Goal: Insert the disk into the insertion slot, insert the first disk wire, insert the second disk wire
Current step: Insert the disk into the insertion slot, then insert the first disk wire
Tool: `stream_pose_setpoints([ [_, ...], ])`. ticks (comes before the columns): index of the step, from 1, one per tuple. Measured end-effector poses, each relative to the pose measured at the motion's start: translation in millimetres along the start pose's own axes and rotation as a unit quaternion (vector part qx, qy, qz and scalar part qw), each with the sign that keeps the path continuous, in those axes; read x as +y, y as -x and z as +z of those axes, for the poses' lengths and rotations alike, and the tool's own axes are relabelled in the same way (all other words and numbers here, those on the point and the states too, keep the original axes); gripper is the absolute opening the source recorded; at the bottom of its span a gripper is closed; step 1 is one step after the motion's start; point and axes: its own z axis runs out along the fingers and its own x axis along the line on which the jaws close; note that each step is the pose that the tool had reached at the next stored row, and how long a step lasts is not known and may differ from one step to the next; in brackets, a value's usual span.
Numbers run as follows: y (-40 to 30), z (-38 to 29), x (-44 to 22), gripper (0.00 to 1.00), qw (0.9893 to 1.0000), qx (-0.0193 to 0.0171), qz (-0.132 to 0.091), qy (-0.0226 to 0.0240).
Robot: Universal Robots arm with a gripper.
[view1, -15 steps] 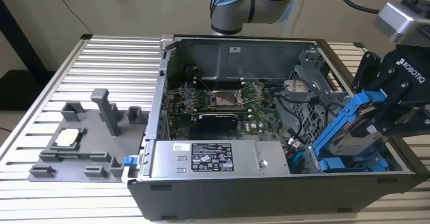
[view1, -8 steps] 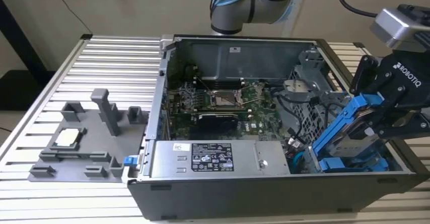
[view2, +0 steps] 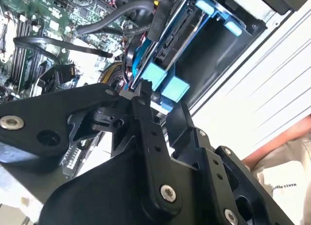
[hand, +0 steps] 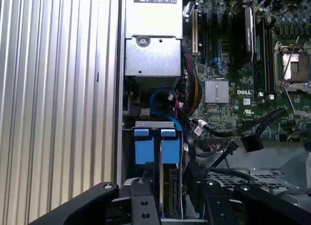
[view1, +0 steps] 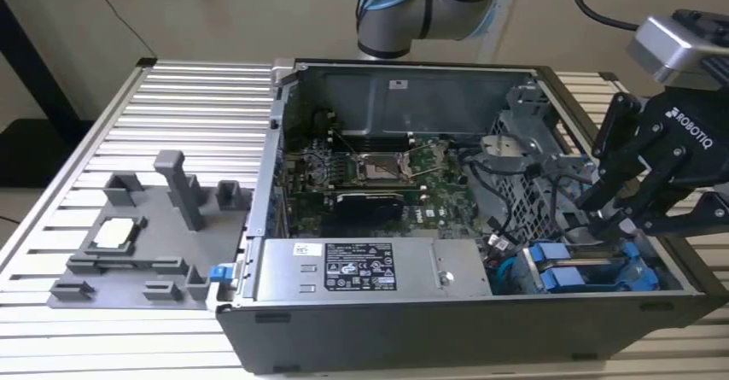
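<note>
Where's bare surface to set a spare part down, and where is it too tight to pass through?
Bare ribbed table lies between the grey fixture tray and the table's far edge, on the exterior view's left of the computer case; another strip runs in front of the tray. Crowded: the corner where the hand hangs among black cables near the disk.

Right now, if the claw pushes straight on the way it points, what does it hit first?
Most likely the blue end tab of the disk, just ahead of the claw; the gap between them is unclear.
</note>
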Motion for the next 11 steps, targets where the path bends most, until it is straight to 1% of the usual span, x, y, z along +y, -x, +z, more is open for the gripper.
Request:
stream_pose_setpoints([
  [4,0.2,-2.0,0.4,0.41,1.0,-0.0003,0.0,-0.0005],
  [5,0.2,-2.2,0.4,0.41,1.0,-0.0017,-0.001,-0.0069],
  [7,0.2,-2.1,0.4,0.41,0.9997,-0.005,-0.003,-0.025],
  [8,0.3,-2.2,0.4,0.41,0.9994,-0.0064,-0.004,-0.0348],
  [10,0.2,-2.2,0.4,0.41,0.9986,-0.0086,-0.007,-0.0522],
  [11,0.2,-2.2,0.3,0.41,0.998,-0.0095,-0.008,-0.062],
])
